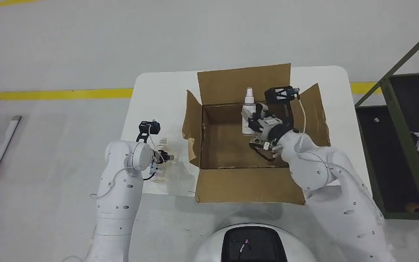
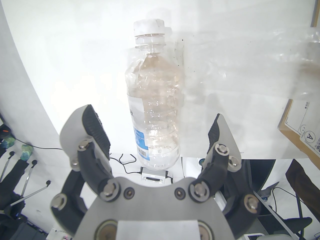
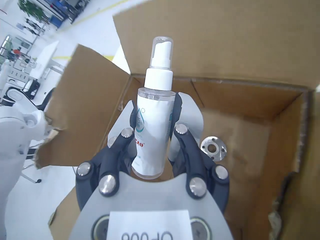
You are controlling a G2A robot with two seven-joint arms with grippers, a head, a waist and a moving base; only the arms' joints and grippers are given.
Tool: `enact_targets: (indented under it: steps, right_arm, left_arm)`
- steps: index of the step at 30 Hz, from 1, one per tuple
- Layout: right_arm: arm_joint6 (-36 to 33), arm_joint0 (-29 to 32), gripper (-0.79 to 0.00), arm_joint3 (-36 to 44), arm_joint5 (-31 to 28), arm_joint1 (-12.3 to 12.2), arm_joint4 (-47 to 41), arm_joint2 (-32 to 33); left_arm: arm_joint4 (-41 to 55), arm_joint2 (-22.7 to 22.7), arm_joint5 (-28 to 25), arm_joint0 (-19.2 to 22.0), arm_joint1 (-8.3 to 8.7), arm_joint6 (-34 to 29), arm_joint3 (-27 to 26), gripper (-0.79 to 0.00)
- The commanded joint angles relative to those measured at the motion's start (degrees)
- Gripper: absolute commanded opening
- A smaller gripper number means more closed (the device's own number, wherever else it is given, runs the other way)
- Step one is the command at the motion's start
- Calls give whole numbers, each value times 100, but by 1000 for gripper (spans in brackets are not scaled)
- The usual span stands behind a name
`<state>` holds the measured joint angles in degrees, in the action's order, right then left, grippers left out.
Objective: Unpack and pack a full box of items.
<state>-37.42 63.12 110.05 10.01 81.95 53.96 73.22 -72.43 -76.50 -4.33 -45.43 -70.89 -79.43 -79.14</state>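
Right gripper jaws pinch the spray by its body, cap up, held over the box toward its 12 o'clock wall. Left gripper jaws are spread and empty. The water bottle lies on its side on the tabletop just ahead of them, out at 9 o'clock of the box.

The box is nearly bare, with a flange lying on its floor. Likely step: unpacking, spray on its way out, though it could equally be going back in; can't tell.

If unpacking, the next move needs the spray lifted above the wall tops, carried over a flap and set down outside.

The 9 o'clock flap stands up and is torn, so it's a snag risk. The strip of tabletop at 9 o'clock is narrow and already taken by the left arm and the water bottle, whose base lies near the tabletop edge. There is hardly any room at 12 o'clock behind the box. The 3 o'clock flap leans out over that side of the tabletop.
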Motion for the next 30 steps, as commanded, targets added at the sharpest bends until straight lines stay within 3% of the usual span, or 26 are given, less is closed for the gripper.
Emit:
enact_targets:
  steps: [1, 4, 18, 23, 30]
  right_arm:
    - [103, 227, -785, 433, -128, -36, 36, 203]
    - [158, 465, -785, 758, -347, -86, 231, 399]
    - [437, 556, -785, 993, -312, -93, 180, 504]
    - [248, 595, -785, 1794, -333, -179, 467, 1299]
    - [-1130, 1063, -785, 2459, -935, -376, 1296, 2872]
  left_arm:
    - [0, 0, 0, 0, 0, 0, 0, 0]
    - [0, 0, 0, 0, 0, 0, 0, 0]
    - [0, 0, 0, 0, 0, 0, 0, 0]
    - [0, 0, 0, 0, 0, 0, 0, 0]
    - [0, 0, 0, 0, 0, 0, 0, 0]
